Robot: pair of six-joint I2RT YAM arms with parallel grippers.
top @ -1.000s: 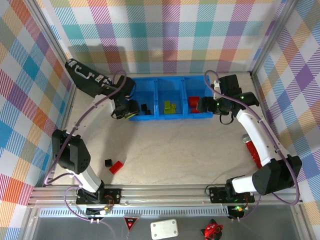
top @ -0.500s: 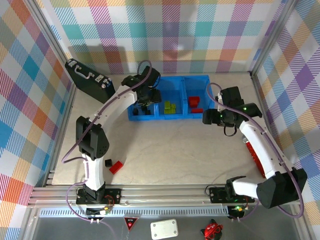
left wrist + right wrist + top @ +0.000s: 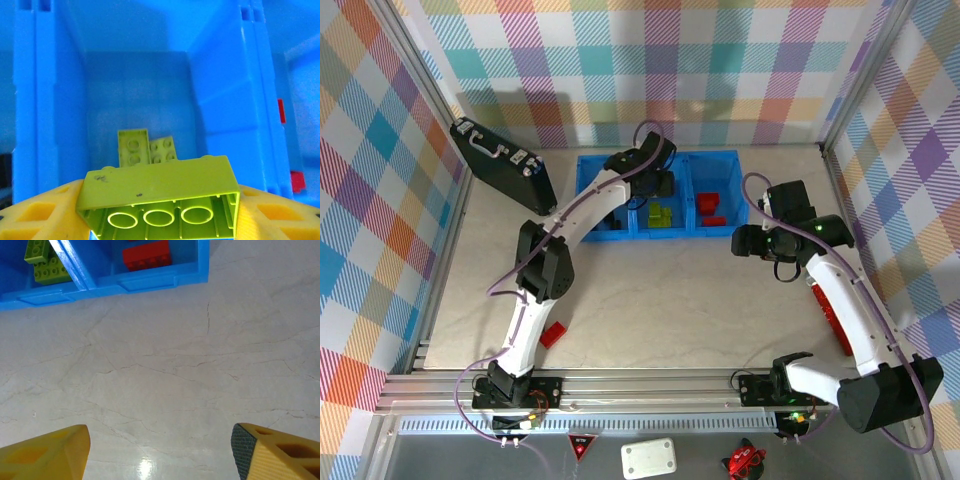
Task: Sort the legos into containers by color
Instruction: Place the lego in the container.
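The left gripper (image 3: 159, 217) is clamped on a lime green brick (image 3: 160, 187), with its yellow fingers (image 3: 35, 215) pressing the brick's two short ends. The brick is a long block of glossy plastic, tipped so that its hollow underside and three round tubes face the wrist camera (a few dark specks mark its smooth side). It hangs over the middle compartment (image 3: 140, 100) of the blue tray (image 3: 715, 158), a long moulded piece with low stepped walls and three square wells, set at the far side of the table (image 3: 165, 365). In that compartment lie two smaller lime bricks (image 3: 134, 146), studs up and one resting on top of the other. The right-hand compartment holds red bricks (image 3: 147, 255). The right gripper (image 3: 160, 450) stands with its jaws apart and nothing between them, over bare table near the tray's right end; one pad (image 3: 242, 445) has a black cross-hatched face. The tabletop is pale and stone-like, with hairline veins and a slight sheen. A lone red brick (image 3: 552, 334) lies on the near left of the table, well apart from the tray. A black case (image 3: 505, 165) with silver latches sits at the far left.
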